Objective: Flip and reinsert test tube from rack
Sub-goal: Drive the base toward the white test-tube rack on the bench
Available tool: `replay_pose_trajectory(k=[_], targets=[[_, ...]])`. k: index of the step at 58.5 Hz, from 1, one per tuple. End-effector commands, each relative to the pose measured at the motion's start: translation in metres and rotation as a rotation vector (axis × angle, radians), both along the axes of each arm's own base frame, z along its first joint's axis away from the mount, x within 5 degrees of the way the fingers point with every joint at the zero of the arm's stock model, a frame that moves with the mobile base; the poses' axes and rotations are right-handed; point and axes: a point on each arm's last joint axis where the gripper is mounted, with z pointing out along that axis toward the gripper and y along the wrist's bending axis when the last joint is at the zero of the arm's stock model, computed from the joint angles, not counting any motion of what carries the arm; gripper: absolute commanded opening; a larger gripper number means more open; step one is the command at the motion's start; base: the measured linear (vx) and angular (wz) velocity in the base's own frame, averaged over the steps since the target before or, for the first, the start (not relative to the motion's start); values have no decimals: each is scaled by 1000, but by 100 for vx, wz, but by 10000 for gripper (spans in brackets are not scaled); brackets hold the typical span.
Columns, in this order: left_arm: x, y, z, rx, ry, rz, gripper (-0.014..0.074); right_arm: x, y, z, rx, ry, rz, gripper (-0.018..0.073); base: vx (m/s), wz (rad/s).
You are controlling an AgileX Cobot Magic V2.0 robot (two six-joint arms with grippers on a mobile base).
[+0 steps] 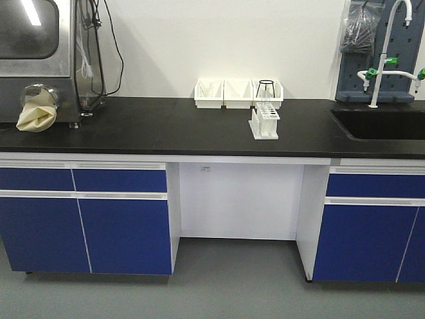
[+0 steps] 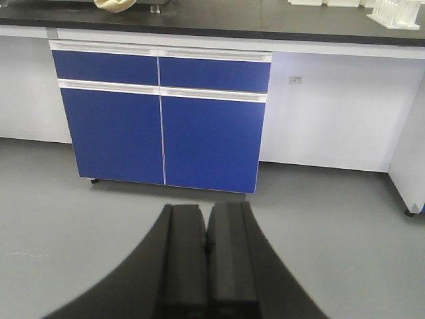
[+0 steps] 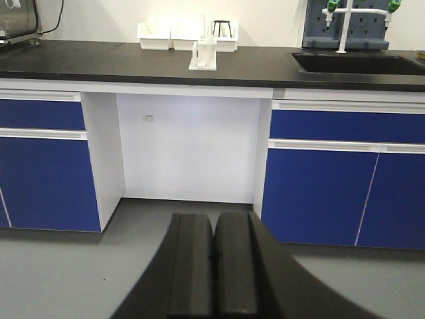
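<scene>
The white rack [image 1: 264, 123] stands on the black counter [image 1: 166, 126], in front of the bins. It also shows in the right wrist view [image 3: 202, 56] and at the top right corner of the left wrist view [image 2: 396, 13]. A thin clear test tube [image 3: 203, 28] stands upright in it, faint against the wall. My left gripper [image 2: 208, 210] is shut and empty, at about counter height over the grey floor and far from the counter. My right gripper [image 3: 214, 216] is also shut and empty, a little above counter height before the knee gap. Neither gripper shows in the front view.
Three white bins [image 1: 226, 94] sit behind the rack, with a black-rimmed clear vessel [image 1: 265, 88] in the right one. A sink [image 1: 382, 123] and tap [image 1: 384, 53] are at the right. A steel cabinet with a beige glove [image 1: 36, 109] is at the left. Blue cupboards [image 1: 123, 226] flank the gap.
</scene>
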Motion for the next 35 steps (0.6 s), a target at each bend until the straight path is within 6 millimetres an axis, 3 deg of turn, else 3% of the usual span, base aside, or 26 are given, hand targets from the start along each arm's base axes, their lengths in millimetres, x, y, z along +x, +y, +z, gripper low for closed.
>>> replay_pose_trajectory(k=[1, 35], targets=[[1, -1, 8, 3, -97, -11, -7, 0, 1, 7, -6, -87, 7, -12, 0, 0], [1, -1, 8, 3, -97, -11, -7, 0, 1, 7, -6, -87, 7, -12, 0, 0]])
